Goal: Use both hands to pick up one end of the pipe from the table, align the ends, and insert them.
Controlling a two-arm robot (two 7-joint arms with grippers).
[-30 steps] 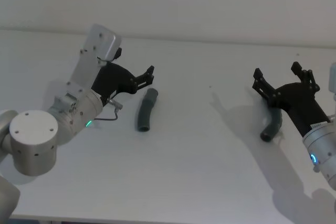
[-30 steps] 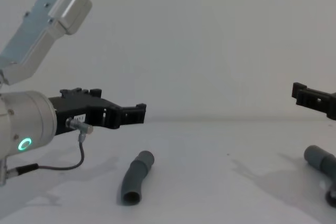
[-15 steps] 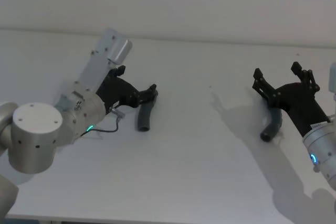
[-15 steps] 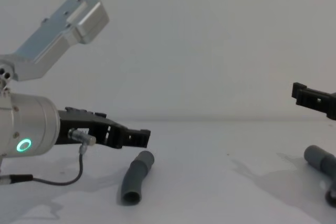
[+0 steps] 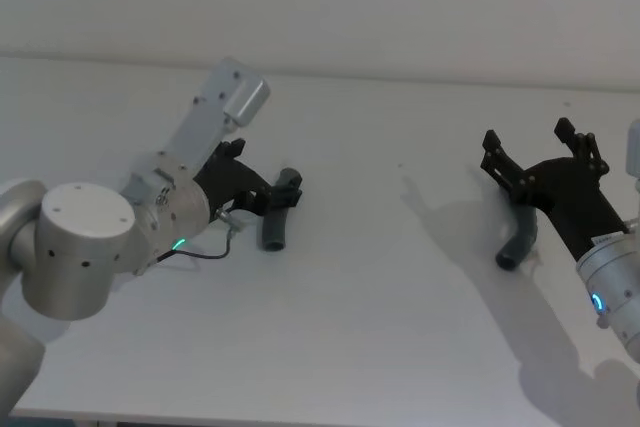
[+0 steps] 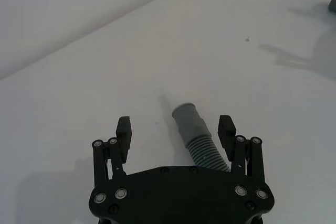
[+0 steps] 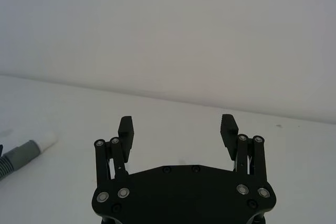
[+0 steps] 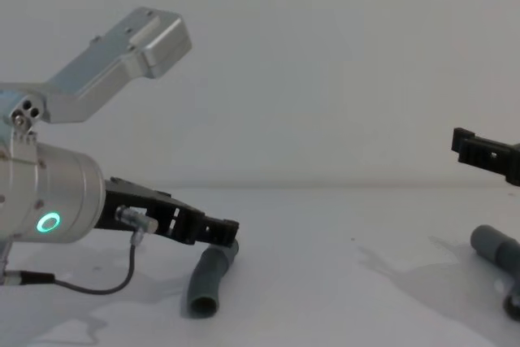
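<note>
Head: left black angular gripper (image 5: 285,190) has dropped low, fingers open, astride dark grey corrugated hose piece (image 5: 273,229); grasp looks imminent. Right black gripper (image 5: 528,147) unmoved, open, above second hose piece (image 5: 516,244). L wrist: smooth grey cuff (image 6: 187,118) btwn fingers. Chest: plain white table (image 8: 341,282), bare pale wall (image 8: 325,54).

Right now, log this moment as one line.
left pincer: open, astride cuff of left hose | left hose: on table, not gripped | right pincer: open, above right hose | right hose: on table
</note>
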